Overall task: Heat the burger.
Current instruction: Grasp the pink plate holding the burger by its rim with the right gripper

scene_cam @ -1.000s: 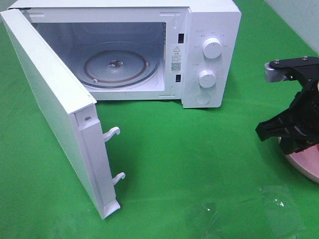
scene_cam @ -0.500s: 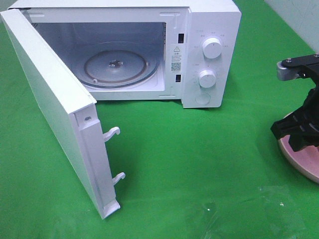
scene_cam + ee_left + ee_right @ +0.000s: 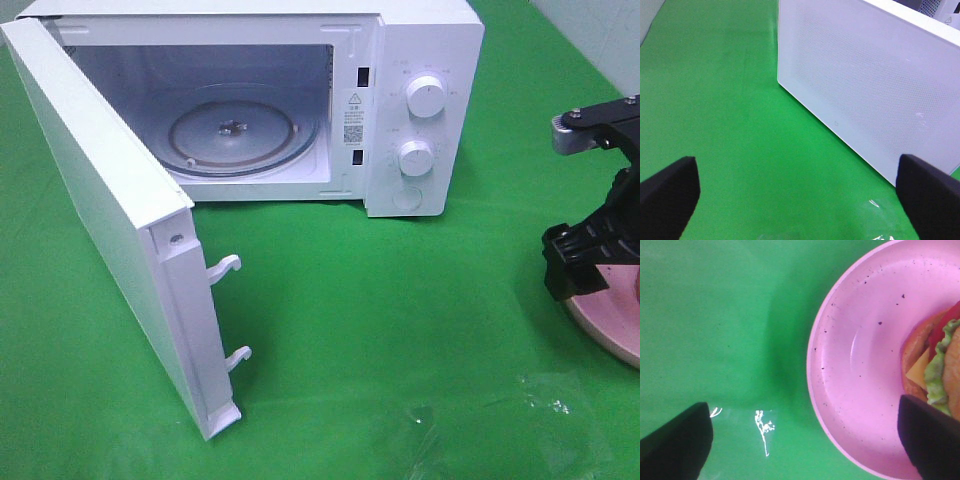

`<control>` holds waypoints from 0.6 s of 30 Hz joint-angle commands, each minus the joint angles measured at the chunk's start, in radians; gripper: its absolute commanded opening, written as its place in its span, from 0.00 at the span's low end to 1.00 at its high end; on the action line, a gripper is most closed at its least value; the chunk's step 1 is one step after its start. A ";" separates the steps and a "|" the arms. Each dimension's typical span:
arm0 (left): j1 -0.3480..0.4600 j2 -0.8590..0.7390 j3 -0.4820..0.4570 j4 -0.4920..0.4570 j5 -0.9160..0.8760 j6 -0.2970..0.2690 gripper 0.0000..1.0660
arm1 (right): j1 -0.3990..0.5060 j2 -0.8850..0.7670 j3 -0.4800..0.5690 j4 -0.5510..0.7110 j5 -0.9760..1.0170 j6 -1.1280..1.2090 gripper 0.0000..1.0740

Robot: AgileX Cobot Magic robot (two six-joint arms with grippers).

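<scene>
**Exterior high view.** The microwave oven (image 3: 425, 40) stands at the far left of the green counter (image 3: 400, 300). Its door (image 3: 100, 230) is swung wide toward the near left, and the glass turntable (image 3: 235, 130) is bare. The right tool (image 3: 590, 262) hangs over the pink plate (image 3: 612, 325) at the right edge. Only a sliver of the burger can be seen here, because the frame edge hides the rest.
- Hazard: the latch hooks (image 3: 226, 268) project from the door edge. A low, wide carry toward the cavity could strike them or the door.
- Hazard: a sheet of clear film (image 3: 545, 405) lies near the plate and could snag a dragging finger.

**Left wrist view.** The left tool (image 3: 800, 200) has its fingers spread apart with nothing between them. It faces the door's outer panel (image 3: 865, 85).
- Hazard: any contact here could swing the door into the loading path.

**Right wrist view.** The right tool's fingertips (image 3: 675, 440) stand wide apart and hold nothing. The burger (image 3: 935, 360) rests on the plate toward its rim and is only partly in view. It sits close to one fingertip, not centred in the gap.
- Hazard: closing from this position would likely pinch the plate rim or clip the bun edge.
- Hazard: the stacked layers may shear under an off-centre squeeze, and the glossy bun may slip.
</scene>
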 commanded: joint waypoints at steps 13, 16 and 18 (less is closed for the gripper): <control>-0.007 -0.002 0.000 -0.003 -0.007 -0.001 0.94 | -0.052 0.149 -0.004 -0.010 -0.072 -0.016 0.86; -0.007 -0.002 0.000 -0.003 -0.007 -0.001 0.94 | -0.052 0.190 -0.004 -0.010 -0.107 -0.016 0.85; -0.007 -0.002 0.000 -0.003 -0.007 -0.001 0.94 | -0.052 0.217 -0.004 -0.010 -0.121 -0.016 0.85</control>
